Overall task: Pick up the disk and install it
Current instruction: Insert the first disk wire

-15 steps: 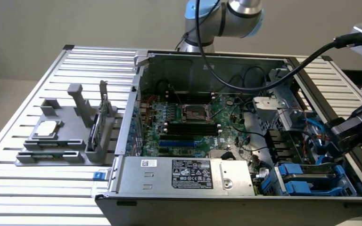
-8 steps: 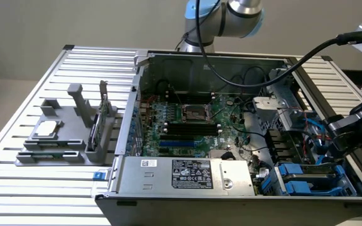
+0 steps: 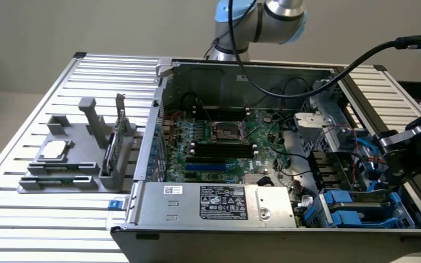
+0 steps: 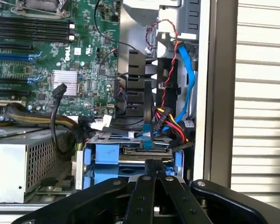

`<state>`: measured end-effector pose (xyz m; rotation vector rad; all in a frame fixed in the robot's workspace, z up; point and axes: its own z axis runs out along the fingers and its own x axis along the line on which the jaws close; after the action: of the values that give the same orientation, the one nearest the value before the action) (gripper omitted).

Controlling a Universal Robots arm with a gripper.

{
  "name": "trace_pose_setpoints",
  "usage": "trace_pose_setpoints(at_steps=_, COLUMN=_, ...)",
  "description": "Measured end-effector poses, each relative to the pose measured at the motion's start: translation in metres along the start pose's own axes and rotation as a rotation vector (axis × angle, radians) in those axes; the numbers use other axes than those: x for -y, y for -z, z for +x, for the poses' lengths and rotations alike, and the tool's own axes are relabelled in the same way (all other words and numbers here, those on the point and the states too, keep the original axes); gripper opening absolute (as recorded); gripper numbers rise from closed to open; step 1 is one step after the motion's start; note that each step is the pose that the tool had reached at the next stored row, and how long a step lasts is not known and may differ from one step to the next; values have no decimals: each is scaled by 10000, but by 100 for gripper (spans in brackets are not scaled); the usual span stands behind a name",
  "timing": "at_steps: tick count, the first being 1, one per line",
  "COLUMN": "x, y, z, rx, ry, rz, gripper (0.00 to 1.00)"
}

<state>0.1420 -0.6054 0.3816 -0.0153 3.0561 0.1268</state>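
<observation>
Here, item by item.

Counter [image 3: 20,219]: pale, slatted, carrying everything listed.

Computer case [image 3: 269,241]: lies open on the counter, side panel off. The green motherboard [image 3: 218,142] is exposed, with black memory slots near its middle.

Power supply [image 3: 218,203]: silver box with a white-and-black label, at the case's near edge, towards the exterior view's left of the drive bay.

Disk [image 3: 342,204]: seated in the drive bay at the near corner of the case on the exterior view's right. From the wrist view, the disk [image 4: 126,161] shows bright blue side rails and a connector edge facing the motherboard. A flat blue cable [image 4: 189,79] and a red, yellow and black wire bundle [image 4: 170,122] run down to that edge; whether both are plugged in is hard to tell.

Gripper [image 3: 393,172]: black, at the end of the arm, hanging over the case's side on the exterior view's right, just above the drive bay. From the wrist view the gripper [image 4: 155,173] has its fingers [image 4: 144,186] pressed together with nothing between them, the tips just beside the disk's outer end.

Grey fixture [image 3: 72,164]: on the counter on the exterior view's left, well apart from the gripper. A small square silver processor chip [image 3: 55,149] rests in it.
</observation>
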Motion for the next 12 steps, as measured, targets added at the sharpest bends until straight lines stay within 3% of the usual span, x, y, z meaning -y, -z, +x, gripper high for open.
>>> trace_pose_setpoints(at_steps=12, x=2, y=-22, z=2, rx=175, ry=-2109, rz=176, gripper=11)
